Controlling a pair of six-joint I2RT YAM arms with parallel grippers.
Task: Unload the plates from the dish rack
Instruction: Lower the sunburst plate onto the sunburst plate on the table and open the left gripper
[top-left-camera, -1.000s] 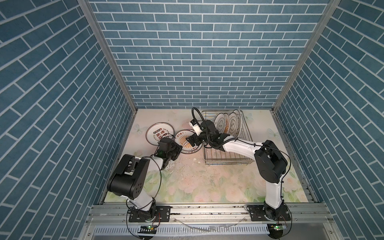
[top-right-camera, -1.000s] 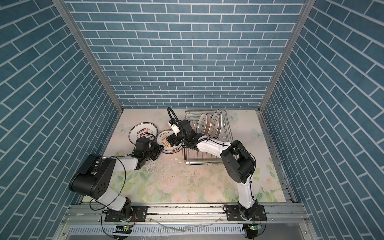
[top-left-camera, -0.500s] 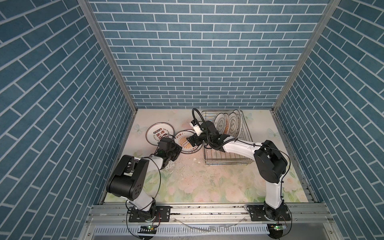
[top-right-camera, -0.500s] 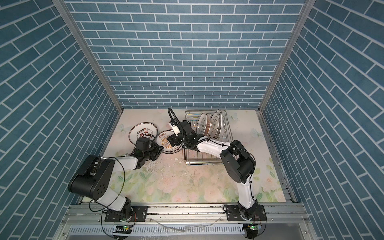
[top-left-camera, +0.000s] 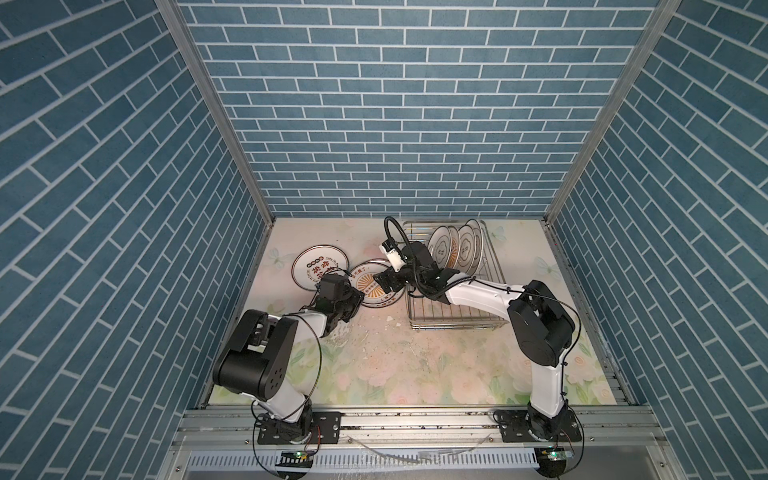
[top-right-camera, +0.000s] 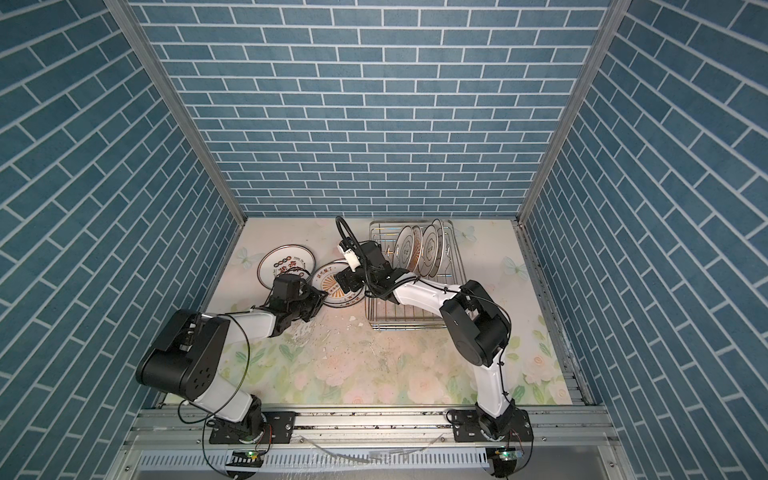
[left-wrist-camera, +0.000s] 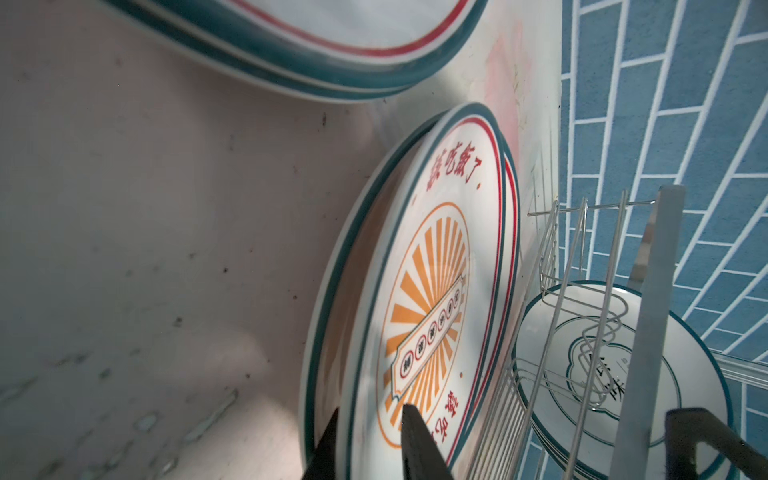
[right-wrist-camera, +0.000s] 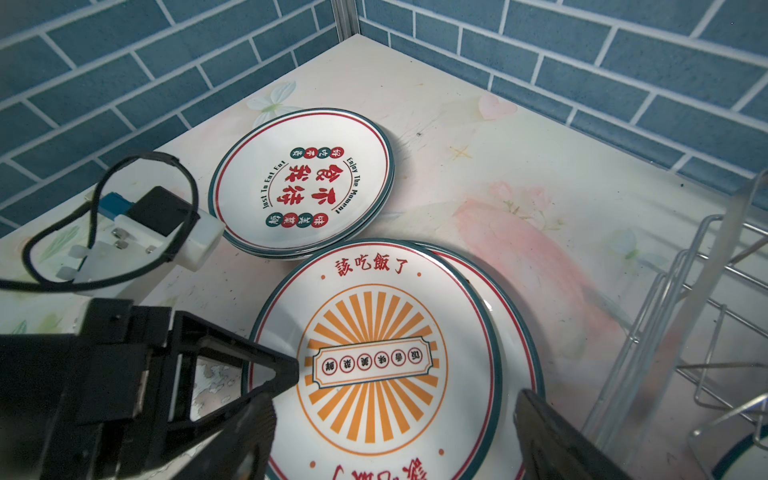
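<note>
Left gripper (left-wrist-camera: 370, 444), jaws just parting astride the rim of the sunburst plate (right-wrist-camera: 374, 365) (grip uncertain), releases it onto the stack (right-wrist-camera: 505, 297) beside the rack (top-left-camera: 453, 326). Right gripper (right-wrist-camera: 409, 382) hovers wide open above; more plates (top-left-camera: 455, 251) stand racked.

Top views bright, evenly lit, sharp. Left wrist view dimmer; plates (left-wrist-camera: 332, 29) beyond left claw (left-wrist-camera: 370, 449) blurred, shadowed.

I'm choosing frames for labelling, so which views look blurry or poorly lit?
Left wrist view: dim, shadowed table, character plates blurred. Right wrist view: sunburst plate crisp, right gripper's fingers out of focus. Both top views: evenly lit, sharp.
</note>
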